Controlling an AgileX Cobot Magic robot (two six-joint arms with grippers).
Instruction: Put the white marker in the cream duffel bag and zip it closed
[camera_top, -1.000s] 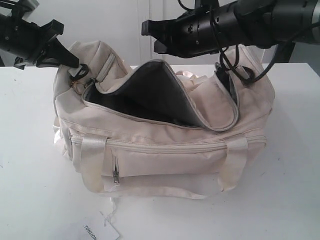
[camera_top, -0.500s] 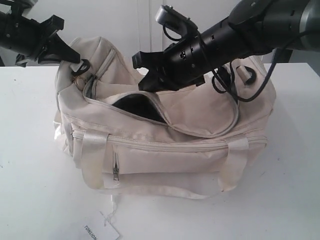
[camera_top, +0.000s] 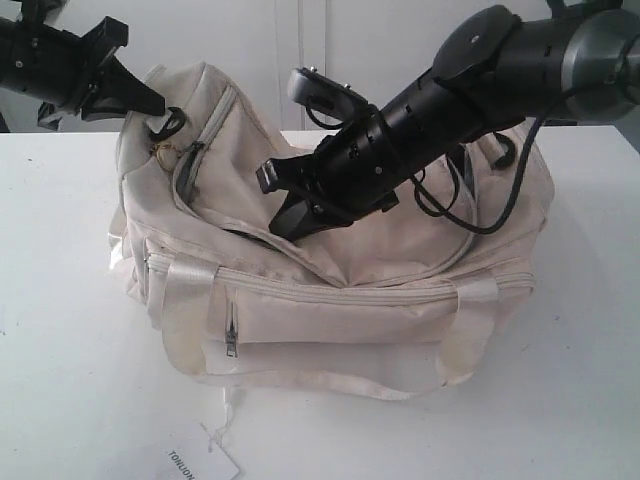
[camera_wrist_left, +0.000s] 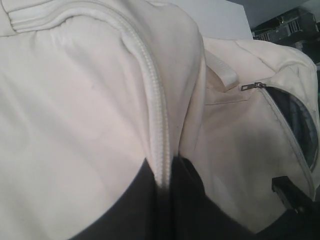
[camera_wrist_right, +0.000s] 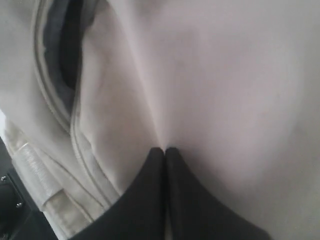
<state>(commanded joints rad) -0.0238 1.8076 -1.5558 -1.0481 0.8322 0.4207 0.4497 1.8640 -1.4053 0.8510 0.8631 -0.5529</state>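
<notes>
Right fingers (camera_wrist_right: 145, 200) lowered, pinching soft matte cream duffel bag (camera_top: 350, 310) fabric.

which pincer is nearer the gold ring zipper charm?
Left. The left pincer grips the cream duffel bag right above the gold ring charm; the right pincer pinches fabric near the bag's middle, well away.

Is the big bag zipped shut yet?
Not yet. The cream duffel bag has its flap lying over, but the left wrist view shows a gap with dark lining along the unzipped edge.
</notes>
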